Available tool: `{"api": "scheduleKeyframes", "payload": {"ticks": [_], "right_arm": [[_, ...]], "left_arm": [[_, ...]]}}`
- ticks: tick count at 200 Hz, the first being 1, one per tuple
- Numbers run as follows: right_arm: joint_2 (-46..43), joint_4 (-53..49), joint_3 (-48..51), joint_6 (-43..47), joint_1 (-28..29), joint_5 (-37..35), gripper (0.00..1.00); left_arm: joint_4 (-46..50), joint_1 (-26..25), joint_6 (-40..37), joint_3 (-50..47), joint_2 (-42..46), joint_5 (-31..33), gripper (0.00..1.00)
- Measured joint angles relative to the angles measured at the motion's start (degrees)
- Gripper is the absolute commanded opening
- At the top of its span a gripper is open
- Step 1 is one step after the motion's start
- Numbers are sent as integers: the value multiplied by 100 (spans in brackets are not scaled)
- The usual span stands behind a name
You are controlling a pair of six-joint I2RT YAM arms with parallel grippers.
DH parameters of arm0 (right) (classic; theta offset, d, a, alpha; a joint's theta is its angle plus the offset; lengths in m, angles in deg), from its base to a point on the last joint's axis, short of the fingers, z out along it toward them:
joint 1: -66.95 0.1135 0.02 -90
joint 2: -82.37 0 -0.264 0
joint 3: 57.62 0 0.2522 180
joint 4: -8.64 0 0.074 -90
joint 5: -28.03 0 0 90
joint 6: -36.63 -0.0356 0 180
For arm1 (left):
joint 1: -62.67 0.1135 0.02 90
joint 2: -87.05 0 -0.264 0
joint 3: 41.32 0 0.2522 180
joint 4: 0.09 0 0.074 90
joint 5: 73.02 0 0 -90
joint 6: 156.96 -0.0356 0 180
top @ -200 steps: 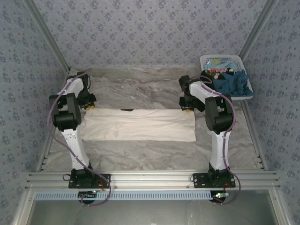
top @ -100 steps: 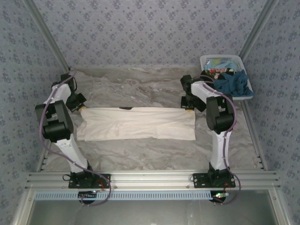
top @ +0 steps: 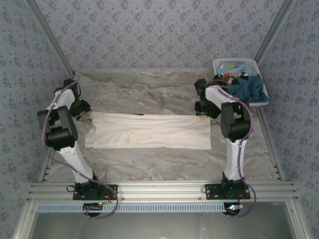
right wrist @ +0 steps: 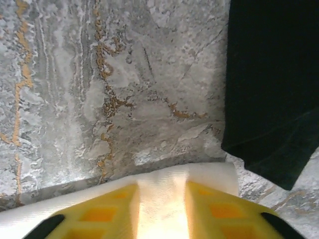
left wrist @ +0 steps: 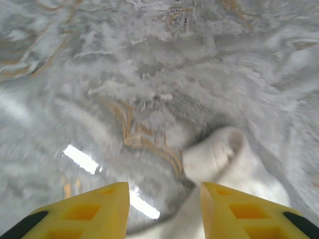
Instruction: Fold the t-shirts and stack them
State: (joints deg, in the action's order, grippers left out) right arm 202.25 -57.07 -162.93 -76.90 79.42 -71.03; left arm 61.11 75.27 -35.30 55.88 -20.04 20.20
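The off-white t-shirt [top: 149, 132], folded into a long band, lies across mid-table. Over the last second it was drawn flatter and nudged right, so it looks ready for the next fold. The right gripper [right wrist: 162, 186] pinches its far right corner. The left gripper [left wrist: 164, 191], at the far left corner, stands parted around cloth; grip undetermined. No legible writing.

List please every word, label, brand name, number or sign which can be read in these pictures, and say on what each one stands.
None can be read.
Off-white t-shirt: a small dark mark at its far edge, too small to read.
Clothes in the white basket: a patch of colours at the far side, too small to tell if it is print.
Wallpaper: a repeated flower ornament, no letters.
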Motion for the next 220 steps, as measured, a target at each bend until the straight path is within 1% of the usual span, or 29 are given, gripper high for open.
{"api": "scheduleKeyframes", "payload": {"ticks": [11, 15, 26, 38, 49, 60, 76, 90, 111, 122, 149, 178, 198, 220], "right_arm": [[-223, 52, 125, 4, 28, -24, 36], [-323, 70, 179, 26, 42, -22, 35], [-546, 92, 282, 74, 103, -20, 33], [-686, 144, 334, 111, 205, 15, 28], [-723, 229, 380, 190, 330, 177, 27], [-691, 304, 446, 216, 424, 319, 26], [-540, 304, 487, 225, 505, 494, 24], [-321, 297, 487, 219, 487, 566, 24], [-68, 175, 455, 186, 389, 601, 27], [-94, 140, 452, 127, 348, 586, 28], [-229, 68, 708, -155, 240, 586, 30], [-721, 37, 1464, -577, 251, 584, 30], [-1193, 105, 2186, -1001, 439, 612, 30], [-1740, 203, 2935, -1563, 903, 741, 30]], "left_arm": [[50, -140, 236, -256, 468, 26, 36], [85, -256, 409, -407, 743, -4, 35], [92, -522, 726, -684, 1172, -120, 33], [57, -890, 1147, -1023, 1515, -343, 31], [-15, -1255, 1648, -1360, 1635, -588, 30], [-118, -1534, 2044, -1665, 1589, -793, 29], [-195, -1766, 2507, -1934, 1362, -1008, 28], [-269, -1816, 2785, -1982, 1040, -1130, 28], [-317, -1814, 2909, -1755, 348, -1158, 27], [-101, -1797, 2907, -1377, -42, -1233, 27], [-15, -1788, 2789, -273, -791, -1263, 27], [85, -1891, 2452, 1523, -1932, -1379, 29], [59, -2076, 2256, 2927, -2774, -1554, 31], [107, -2409, 2166, 4566, -3753, -1735, 31]]}}
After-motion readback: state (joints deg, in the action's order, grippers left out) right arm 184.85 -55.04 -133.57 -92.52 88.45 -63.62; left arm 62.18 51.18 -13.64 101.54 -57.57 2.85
